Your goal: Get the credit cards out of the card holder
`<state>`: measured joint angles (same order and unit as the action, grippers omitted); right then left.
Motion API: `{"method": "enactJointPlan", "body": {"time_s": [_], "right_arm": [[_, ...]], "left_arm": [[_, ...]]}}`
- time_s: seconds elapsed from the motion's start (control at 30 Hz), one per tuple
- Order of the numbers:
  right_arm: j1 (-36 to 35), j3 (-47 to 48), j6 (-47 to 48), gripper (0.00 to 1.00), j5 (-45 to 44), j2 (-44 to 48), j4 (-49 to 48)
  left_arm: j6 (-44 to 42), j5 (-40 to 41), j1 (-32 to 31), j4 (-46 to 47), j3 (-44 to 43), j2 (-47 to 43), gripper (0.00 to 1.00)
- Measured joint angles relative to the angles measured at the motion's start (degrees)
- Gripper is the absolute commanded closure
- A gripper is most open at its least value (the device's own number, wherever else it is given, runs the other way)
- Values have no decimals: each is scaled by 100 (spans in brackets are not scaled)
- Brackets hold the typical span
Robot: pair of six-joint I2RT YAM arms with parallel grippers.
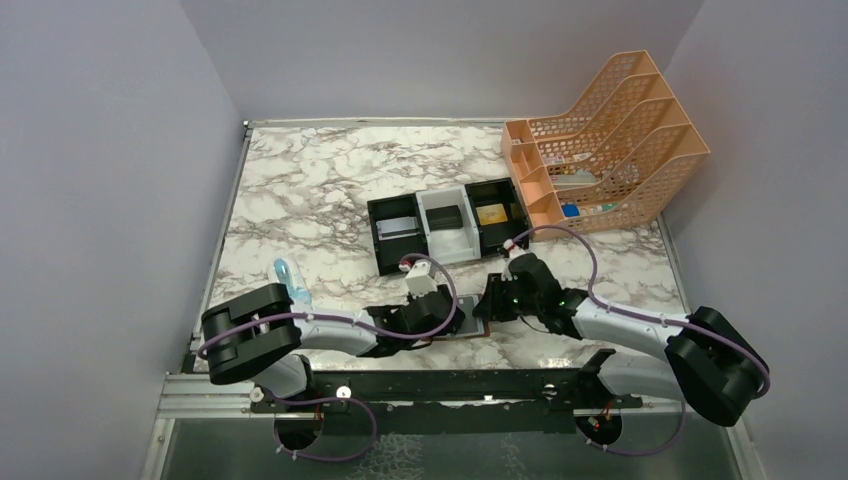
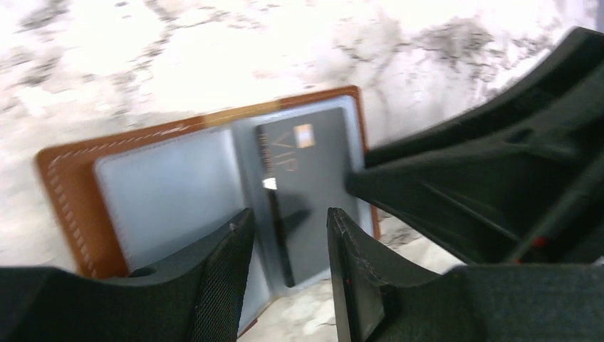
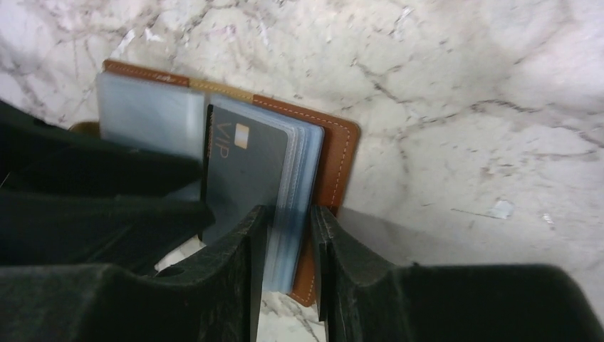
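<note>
- Brown leather card holder point(image 3: 335, 153) lies open and flat on the marble counter point(image 3: 463, 107), its clear sleeves point(image 3: 142, 114) fanned up.
- Dark grey card point(image 3: 246, 171), marked VIP, sits in a sleeve on the card holder's half nearer the right fingers point(image 3: 342, 285), not yet drawn out.
- Those right fingers straddle the sleeve stack at the card holder's edge with a narrow gap, probably to pin it. Whether they truly pinch, I cannot tell.
- Left fingers point(image 2: 214, 285) stand apart over the card, gripping nothing, likely lining up to pull it.
- From above, both arms hide nearly all of the card holder, and the left wrist view is blurred.
- Beyond the card holder, the tray point(image 1: 377, 240) holds flat things too small to name.
</note>
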<state>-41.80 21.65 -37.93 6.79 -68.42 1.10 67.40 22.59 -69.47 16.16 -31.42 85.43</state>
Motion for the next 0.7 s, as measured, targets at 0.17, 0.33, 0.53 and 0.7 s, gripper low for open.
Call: {"method": "enactJointPlan", "body": {"time_s": [0.17,0.33,0.53,0.7], "right_arm": [[0,-120,-52,69,337,61,-140],[-2,11,103,69,208,293,278],[-2,284,293,71,321,466,378],[-2,350,319,75,776,85,289]], "left_arm": [[232,210,0,17,437,-302,57],[341,284,0,61,577,-393,61],[319,308,0,57,605,-498,63],[258,317,0,52,608,-590,65]]}}
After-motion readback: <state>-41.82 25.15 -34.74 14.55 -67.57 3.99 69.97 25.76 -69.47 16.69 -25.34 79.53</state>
